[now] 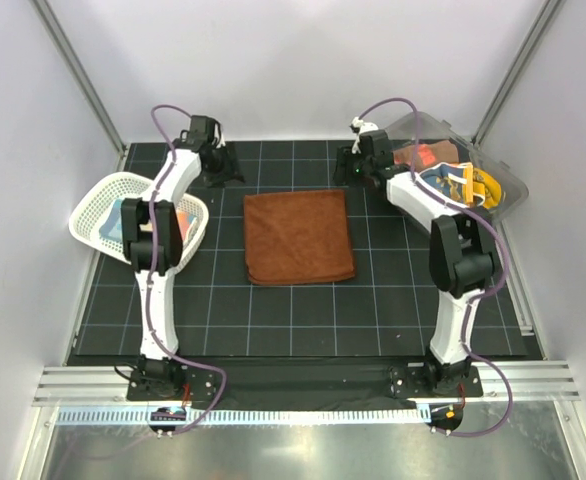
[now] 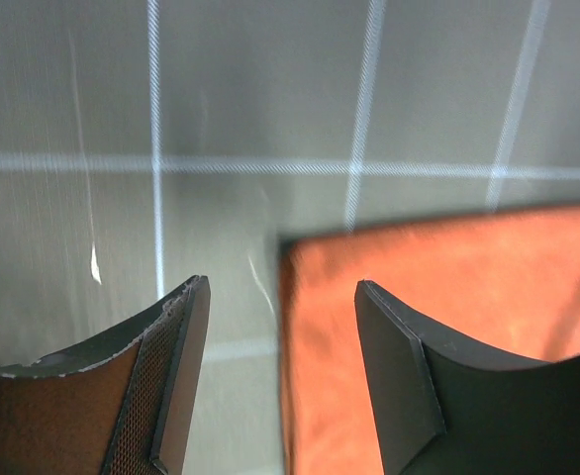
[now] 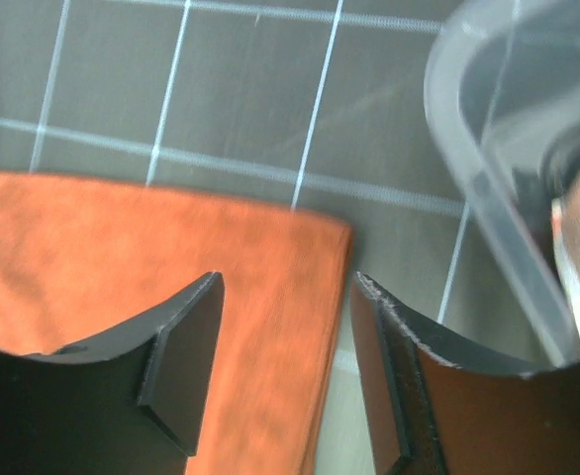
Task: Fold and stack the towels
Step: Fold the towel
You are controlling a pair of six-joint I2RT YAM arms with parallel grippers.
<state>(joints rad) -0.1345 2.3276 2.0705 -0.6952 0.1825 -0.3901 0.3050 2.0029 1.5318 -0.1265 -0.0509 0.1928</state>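
While the left fingers (image 2: 176, 381) and the right fingers (image 3: 186, 361) stand apart and empty at the far corners of the rust-brown towel (image 1: 299, 237), which lies flat mid-counter (image 1: 173, 300), I worry that a careless move could snag an edge (it looks folded already) and spoil the fold. The right pair also sits close to the clear bin (image 3: 488, 198), so a wide swing might knock it.

The top view is bright and evenly lit from above, with only faint shadows. Both wrist views are dimmer and blurred: the towel (image 2: 448, 327) and grid lines (image 2: 155, 119) look smeared.
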